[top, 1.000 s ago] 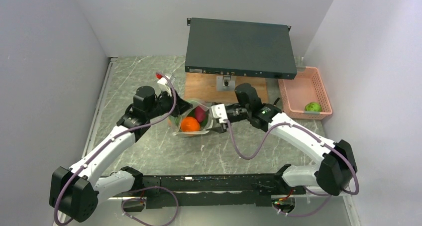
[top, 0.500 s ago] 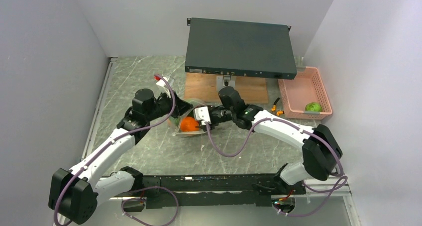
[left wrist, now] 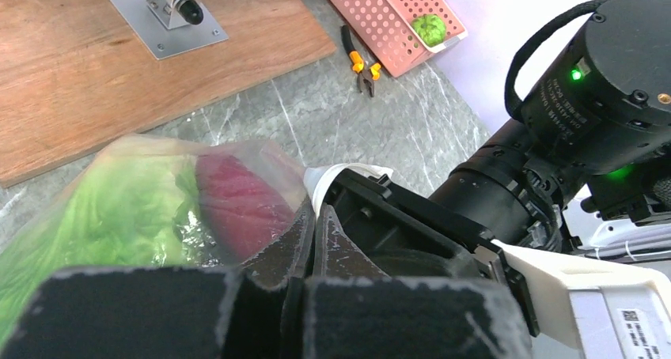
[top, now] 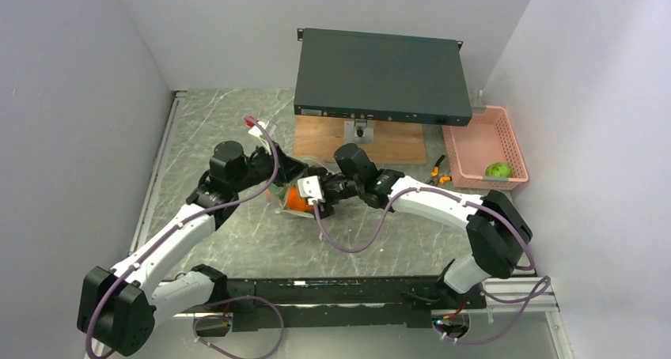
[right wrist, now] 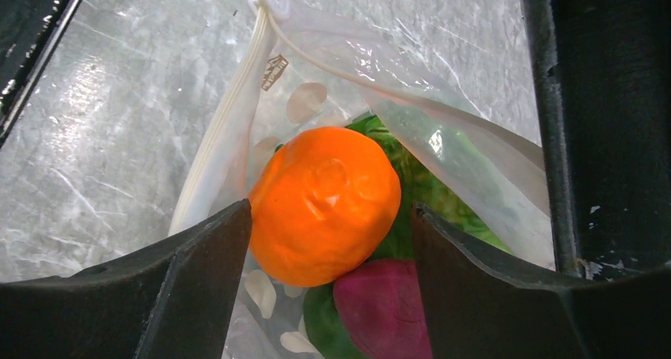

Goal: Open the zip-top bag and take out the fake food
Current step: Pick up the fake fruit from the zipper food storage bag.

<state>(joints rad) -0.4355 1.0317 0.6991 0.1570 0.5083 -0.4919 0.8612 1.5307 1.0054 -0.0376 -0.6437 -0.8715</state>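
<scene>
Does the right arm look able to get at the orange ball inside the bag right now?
Probably yes. The mouth of the zip-top bag gapes open and the orange ball sits on top. The jaws of the right gripper stand open on either side of it, with nothing visible between.

The white left arm [top: 170, 236] and right arm [top: 431, 203] reach inward, wrists nearly meeting; left tool [left wrist: 308, 224] pinched closed, right tool [right wrist: 328, 217] spread wide.
</scene>
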